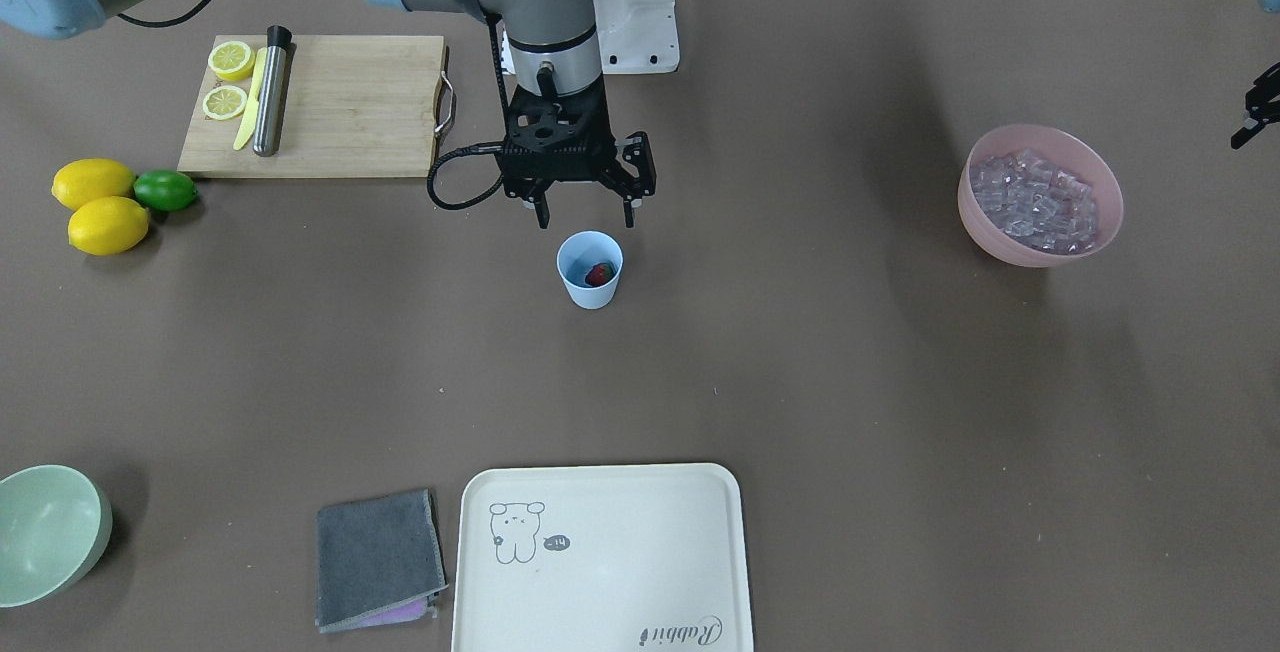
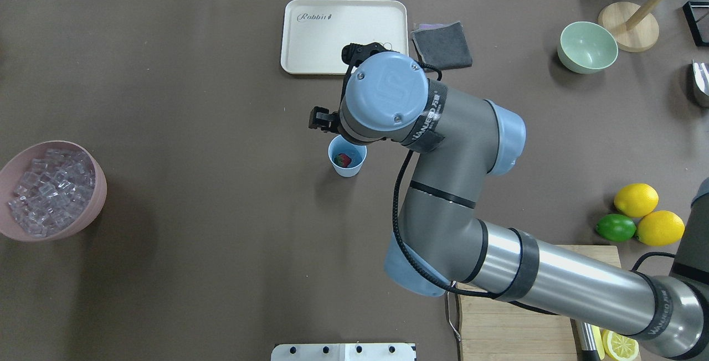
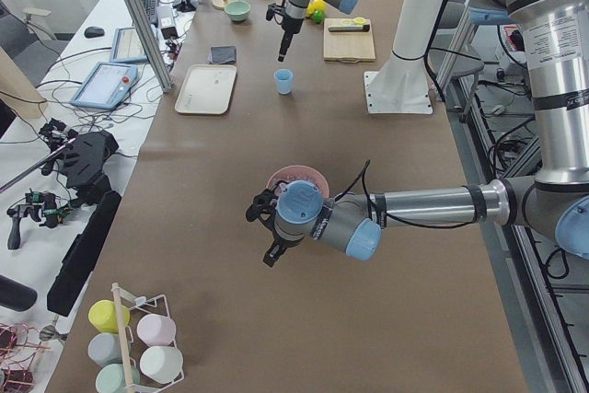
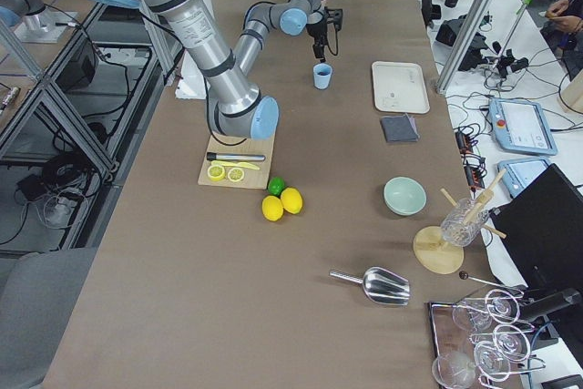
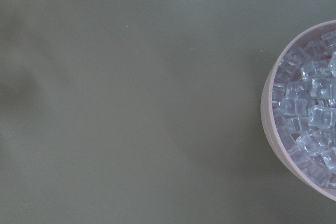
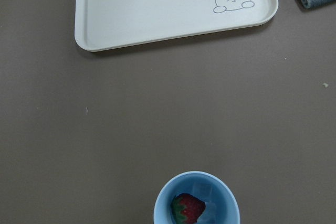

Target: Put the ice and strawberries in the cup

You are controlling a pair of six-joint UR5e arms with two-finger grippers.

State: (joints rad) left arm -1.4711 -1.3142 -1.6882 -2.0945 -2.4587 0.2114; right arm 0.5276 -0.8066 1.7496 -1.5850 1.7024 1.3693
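Our right pincer (image 1: pixel 587 222) hung open and empty just above the cup (image 1: pixel 590 294) holding the strawberry (image 1: pixel 599 274), while the ice (image 1: pixel 1035 202) lay well apart in the pink bowl (image 1: pixel 1000 244), nearest our left pincer (image 3: pixel 260 232), which hung open too.

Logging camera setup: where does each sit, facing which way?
Front: across table, facing robot; right gripper above cup.
Overhead: behind robot, looking down; right arm.
Left side: table's left end; left arm nearest.
Right side: table's right end; right arm nearest.
Left wrist: down onto ice; no robot parts.
Right wrist: down onto strawberry; no robot parts.
Front and overhead share the cup.
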